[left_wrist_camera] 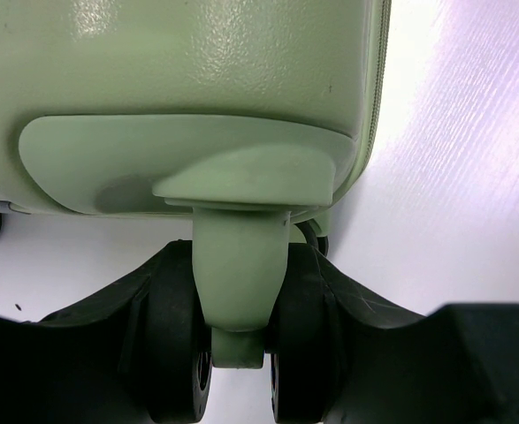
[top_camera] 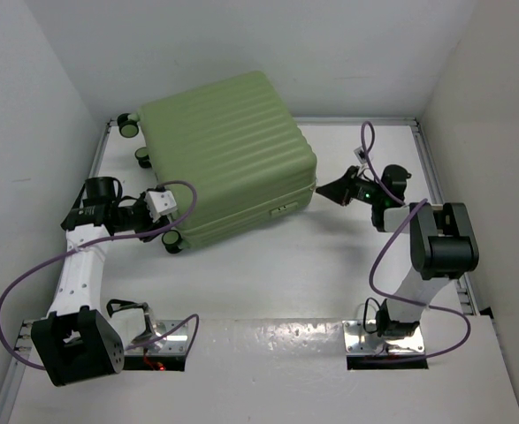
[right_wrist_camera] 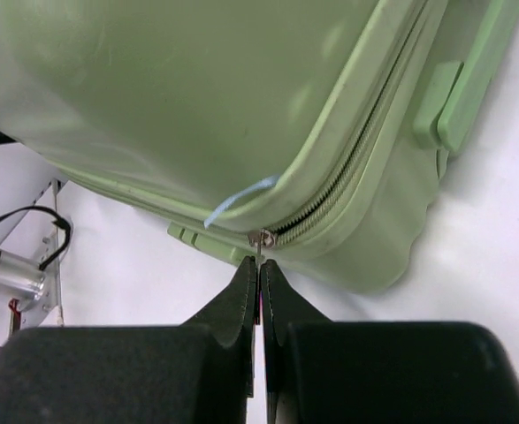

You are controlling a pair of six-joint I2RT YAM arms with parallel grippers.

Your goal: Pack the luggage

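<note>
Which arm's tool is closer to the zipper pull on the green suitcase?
Right. The right tool, shut, sits at the zipper pull; the left tool straddles a wheel at the opposite end of the suitcase.

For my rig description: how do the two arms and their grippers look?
The left arm and right arm: white links, black joint housings, purple cables. The left gripper and right gripper: black tapered fingers; a green light behind the right one.

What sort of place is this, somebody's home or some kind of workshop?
Probably a robotics lab bench: plain white walls box in a white table, the left arm and right arm are bolted to its near edge, and purple cables trail from them.
</note>
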